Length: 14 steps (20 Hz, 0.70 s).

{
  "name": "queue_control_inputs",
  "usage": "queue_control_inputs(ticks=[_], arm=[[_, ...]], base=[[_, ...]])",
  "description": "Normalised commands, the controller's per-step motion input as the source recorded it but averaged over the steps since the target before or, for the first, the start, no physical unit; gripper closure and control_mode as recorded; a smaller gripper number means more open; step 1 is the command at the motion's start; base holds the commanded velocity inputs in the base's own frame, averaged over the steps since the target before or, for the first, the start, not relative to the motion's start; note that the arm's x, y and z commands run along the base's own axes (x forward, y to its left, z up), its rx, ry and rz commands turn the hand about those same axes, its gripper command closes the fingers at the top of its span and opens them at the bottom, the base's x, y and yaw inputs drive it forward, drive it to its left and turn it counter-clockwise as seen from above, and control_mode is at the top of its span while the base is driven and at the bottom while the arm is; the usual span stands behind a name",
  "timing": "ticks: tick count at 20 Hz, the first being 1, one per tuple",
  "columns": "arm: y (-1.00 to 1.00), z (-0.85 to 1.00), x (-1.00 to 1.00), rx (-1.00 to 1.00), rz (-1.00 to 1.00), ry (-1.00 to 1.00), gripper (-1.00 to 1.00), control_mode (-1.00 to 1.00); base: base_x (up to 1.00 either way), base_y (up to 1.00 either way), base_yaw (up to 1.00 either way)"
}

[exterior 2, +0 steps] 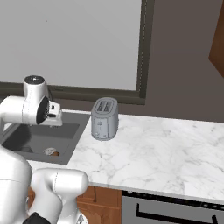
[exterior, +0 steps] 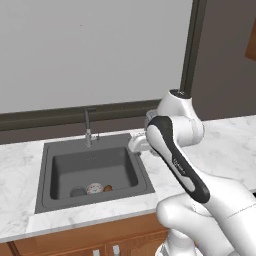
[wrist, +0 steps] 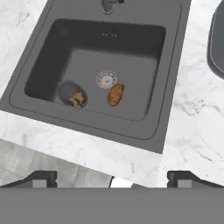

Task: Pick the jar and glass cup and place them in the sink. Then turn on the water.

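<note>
Left base view: the jar (exterior: 78,192) lay in the sink (exterior: 45,172), beside the drain (exterior: 93,188).
Right base view: the sink (exterior 2: 70,131) sat below the arm.
Hand view: the gripper (wrist: 112,179) hung with fingers wide apart and empty, above the jar (wrist: 74,96), well apart from it.

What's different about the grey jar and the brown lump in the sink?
The jar is see-through grey with brown bits at one end; the brown lump is solid orange-brown. In the hand view the jar lies left of the drain, the lump right of it. Both lie on the sink floor.
</note>
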Motion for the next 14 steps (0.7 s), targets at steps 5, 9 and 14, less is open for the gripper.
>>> queue_control_inputs(ticks=[5,9,14], arm=[[-0.53,0.04,-0.2,-0.04,-0.09,0.0,-1.0,-1.0],[-0.44,0.0,-0.09,-0.08,-0.09,-0.04,-1.0,-1.0],[-0.44,0.0,-0.03,-0.06,-0.04,-0.05,-1.0,-1.0]], base=[[0.0,0.0,0.0],[0.0,0.0,0.0],[0.0,0.0,0.0]])
